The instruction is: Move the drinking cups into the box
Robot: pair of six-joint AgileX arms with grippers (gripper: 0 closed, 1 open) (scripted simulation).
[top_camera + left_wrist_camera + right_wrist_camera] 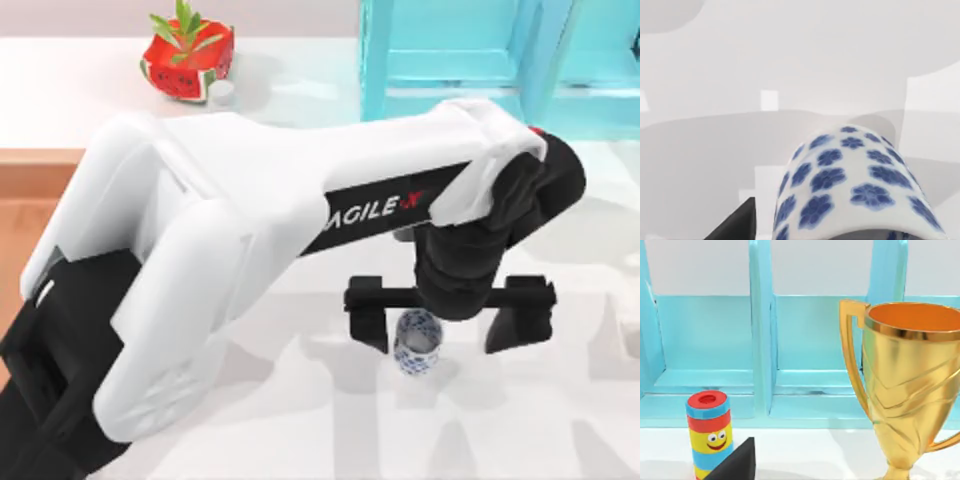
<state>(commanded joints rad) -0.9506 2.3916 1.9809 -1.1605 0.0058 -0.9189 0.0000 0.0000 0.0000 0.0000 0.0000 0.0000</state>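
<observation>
White cup [417,343], blue-flowered, between left gripper [449,316] fingers.

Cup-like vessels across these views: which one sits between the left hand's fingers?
The white cup with blue flowers, standing on the table between the left hand's spread fingers. The gold trophy and striped cylinder stand by the turquoise shelf instead.

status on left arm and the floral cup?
Left pincer open, straddling upright white cup with blue floral pattern, no grip yet. Wooden box at table's left edge. Right arm faces turquoise shelf.
</observation>
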